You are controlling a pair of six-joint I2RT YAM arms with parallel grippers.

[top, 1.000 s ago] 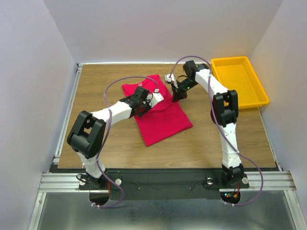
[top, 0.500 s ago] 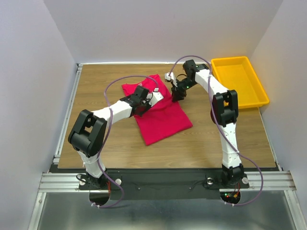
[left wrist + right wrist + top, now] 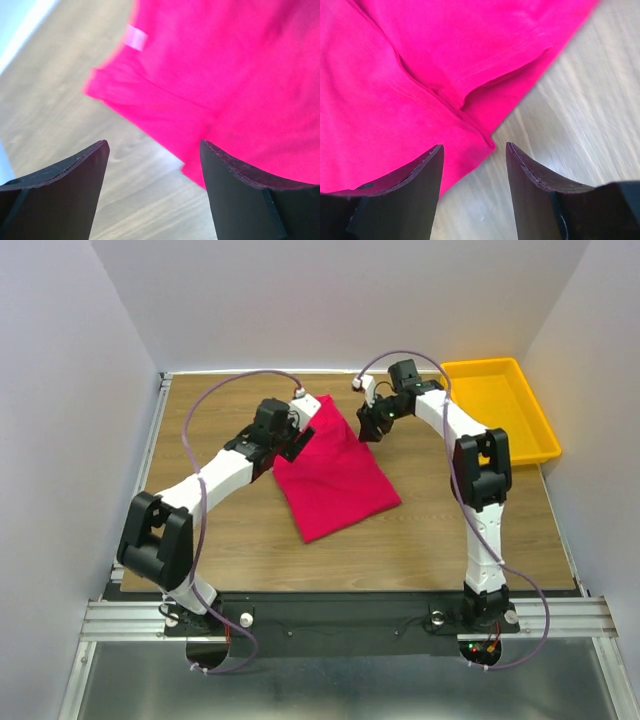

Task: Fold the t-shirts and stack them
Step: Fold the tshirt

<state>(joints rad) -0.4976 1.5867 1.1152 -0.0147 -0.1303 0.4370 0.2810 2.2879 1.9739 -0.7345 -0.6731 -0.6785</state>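
On the wooden table (image 3: pixel 225 540), near its middle, the crimson-red t-shirt (image 3: pixel 338 480) is observed lying flat in a folded, roughly four-sided shape. It is set at a slant, with one corner toward the near edge.

The left end effector (image 3: pixel 297 430) is held over the shirt's far left edge. In the left wrist view, the left end effector (image 3: pixel 154 150) is seen with its jaws spread wide. Nothing is gripped; only red cloth (image 3: pixel 225 90) and bare table (image 3: pixel 55 115) are seen below the gap. A small pale label (image 3: pixel 136 37) is noted near the cloth's edge, though it is blurred.

The right end effector (image 3: pixel 372 427) is positioned at the shirt's far right corner. In the right wrist view, the right end effector (image 3: pixel 475 147) is seen with its jaws parted and nothing between them. A stitched hem of the t-shirt (image 3: pixel 420 60) and the table (image 3: pixel 570 110) are visible beneath it.

A yellow plastic tray (image 3: pixel 540 445) is recorded at the far right of the table, well apart from the shirt.
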